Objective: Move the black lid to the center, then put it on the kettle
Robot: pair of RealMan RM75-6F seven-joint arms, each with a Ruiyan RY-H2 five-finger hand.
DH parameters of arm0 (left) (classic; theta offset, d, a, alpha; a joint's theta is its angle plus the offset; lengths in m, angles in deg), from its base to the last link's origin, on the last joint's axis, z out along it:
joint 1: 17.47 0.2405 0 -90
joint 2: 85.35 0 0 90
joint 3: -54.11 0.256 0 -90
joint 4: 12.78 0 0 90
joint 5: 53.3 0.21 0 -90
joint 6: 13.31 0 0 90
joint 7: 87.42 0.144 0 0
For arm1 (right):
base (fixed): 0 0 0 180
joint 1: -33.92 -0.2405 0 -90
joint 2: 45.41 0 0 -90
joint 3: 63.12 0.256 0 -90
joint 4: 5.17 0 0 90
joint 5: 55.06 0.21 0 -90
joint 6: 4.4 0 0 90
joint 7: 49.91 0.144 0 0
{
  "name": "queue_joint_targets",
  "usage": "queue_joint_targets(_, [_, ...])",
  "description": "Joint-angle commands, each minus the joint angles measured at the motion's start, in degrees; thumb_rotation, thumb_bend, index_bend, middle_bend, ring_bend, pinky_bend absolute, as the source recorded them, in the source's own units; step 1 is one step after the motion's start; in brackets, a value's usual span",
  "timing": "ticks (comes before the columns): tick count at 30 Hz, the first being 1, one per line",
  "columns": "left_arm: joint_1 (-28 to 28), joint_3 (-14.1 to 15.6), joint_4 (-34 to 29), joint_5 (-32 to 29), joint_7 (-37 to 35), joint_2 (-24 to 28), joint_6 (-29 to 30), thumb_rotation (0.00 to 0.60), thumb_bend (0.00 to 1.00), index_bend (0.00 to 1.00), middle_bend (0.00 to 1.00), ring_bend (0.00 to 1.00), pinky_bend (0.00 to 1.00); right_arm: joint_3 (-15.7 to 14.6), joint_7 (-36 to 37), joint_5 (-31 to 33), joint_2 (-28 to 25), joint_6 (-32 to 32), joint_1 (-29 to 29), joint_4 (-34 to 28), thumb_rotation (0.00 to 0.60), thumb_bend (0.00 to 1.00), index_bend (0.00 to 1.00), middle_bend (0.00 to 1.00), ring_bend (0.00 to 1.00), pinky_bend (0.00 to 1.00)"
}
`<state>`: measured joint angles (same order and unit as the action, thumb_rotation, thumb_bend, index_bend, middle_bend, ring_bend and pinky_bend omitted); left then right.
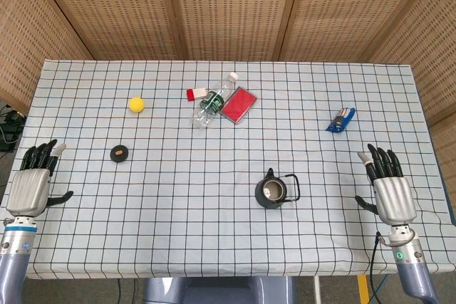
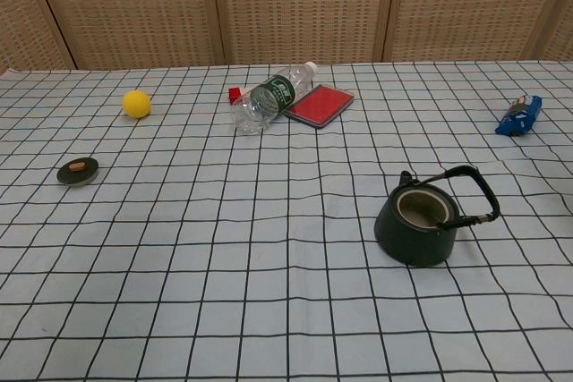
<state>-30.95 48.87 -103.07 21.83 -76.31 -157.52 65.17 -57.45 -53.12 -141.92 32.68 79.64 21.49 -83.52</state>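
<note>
We see a worktop (image 1: 235,247) covered in a pale cloth with a dark grid, backed by woven brown panels. Our left robot hand (image 1: 32,179) rests at the left edge, fingers extended and apart, holding nothing. Our right robot hand (image 1: 388,183) rests at the right edge in the same way, fingers apart and empty. Neither shows in the chest view.

The black lid (image 1: 118,153), small and round with a brownish knob, lies flat on the left side, well apart from the left robot hand. The kettle (image 1: 273,191), dark with its mouth uncovered and its handle tipped to the right, stands right of centre, near the front.

Further back lie a yellow ball (image 1: 136,104), a clear plastic bottle (image 1: 214,101) on its side, a flat red case (image 1: 239,105) touching it, and a blue packet (image 1: 341,119) towards the right.
</note>
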Motion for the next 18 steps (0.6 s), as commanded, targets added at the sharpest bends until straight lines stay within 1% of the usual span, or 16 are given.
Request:
queue_joint_targets(1, [0.00,-0.04,-0.06,-0.18,0.07,0.05,-0.25,0.600,0.00,0.00,0.00,0.00,0.00,-0.04,-0.06,-0.06,-0.05,-0.07,-0.02,-0.20,0.600,0.17,0.14,0.00,0.00,0.00])
queue_joint_targets(14, [0.09,-0.23,-0.27,0.52,-1.58,0.54,-0.50,0.600,0.00,0.00,0.00,0.00,0.00,-0.44,-0.45,-0.25,-0.71,-0.54,0.11,-1.84,0.600,0.17,0.13,0.00,0.00,0.00])
queue_joint_targets(18, [-0.41,-0.68,-0.06,-0.44,-1.25,0.27,-1.60,0.600,0.00,0.00,0.00,0.00,0.00,-0.42,0.07,-0.30,-0.73,-0.91,-0.09,-1.77,0.600,0.17,0.13,0.00,0.00,0.00])
